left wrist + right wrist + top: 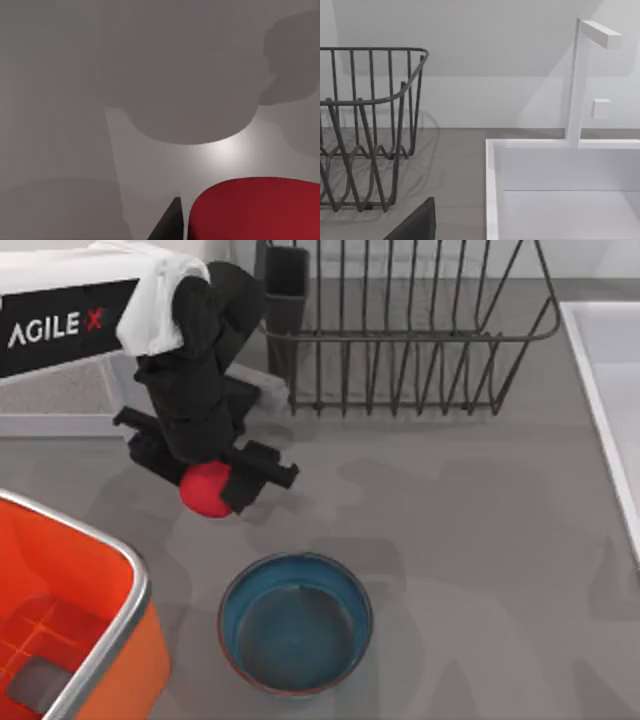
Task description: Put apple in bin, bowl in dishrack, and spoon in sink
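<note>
Grey tabletop point(470, 540) runs under everything, bare and matte, with soft arm shadows lying across it.

Nearest the lower edge of the top view, at about seven o'clock, the orange bin point(120, 570) shows its thick silver rim, and what can be seen of its inside holds no apple. Just beside it at six o'clock the teal-blue bowl point(296, 623) stands upright on the table with nothing in it, well apart from the rack it belongs in.

Further in, toward ten o'clock, the left gripper point(212, 484) hangs over the table with the red apple point(203, 490) clamped between its black fingers. The left wrist view backs this up: the apple point(255, 210) bulges red with one dark fingertip point(172, 222) right against its side and the grey table below it. The apple looks lifted, and sits between the bowl and the rack, near the bin but not yet over it.

Farthest off, at twelve o'clock, the black wire dishrack point(410, 330) stands with nothing visible between its bars, a dark cup point(286, 290) at its corner. The white sink point(605, 390) lies along the three o'clock edge; the right wrist view looks at its rim point(492, 190) and a faucet point(580, 80). I cannot tell how the right gripper's fingers stand.

By my reckoning, nothing is delivered yet: apple in transit, bowl waiting, spoon still to come.
</note>
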